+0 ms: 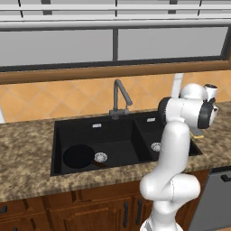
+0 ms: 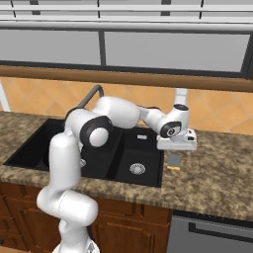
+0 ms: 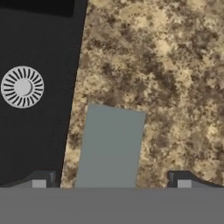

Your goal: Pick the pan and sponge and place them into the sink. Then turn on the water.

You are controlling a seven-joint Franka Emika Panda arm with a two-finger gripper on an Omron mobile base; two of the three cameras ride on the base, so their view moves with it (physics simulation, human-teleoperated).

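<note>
The pan (image 1: 79, 156) lies inside the sink (image 1: 61, 135), in the large basin, near the front left corner of that basin. Its round black body is just beside the silver drain (image 1: 100, 157), and its thin handle passes near the drain toward the front wall of the basin.

The sponge (image 2: 174, 160) rests on the granite counter (image 2: 217, 173), just beside the right edge of the sink and near the smaller basin. In the hand view its grey-green top face (image 3: 110, 146) is flat and lined up with the sink edge, and it does not touch the black rim. In the right base view a thin yellow side shows under the dark top.

The gripper (image 2: 176, 146) hangs directly above the sponge, apart from it, and points down. In the hand view its two dark fingertips (image 3: 40, 180) stand wide apart, one on each side of the sponge, and the jaws are spread fully with nothing between them in a grip. One tip is over the sink edge, the other over the counter.

The round drain of the smaller basin (image 3: 22, 86) is visible beside the sponge in the hand view. The dark gooseneck faucet (image 1: 120, 99) stands at the back edge of the sink, between the two basins.
</note>
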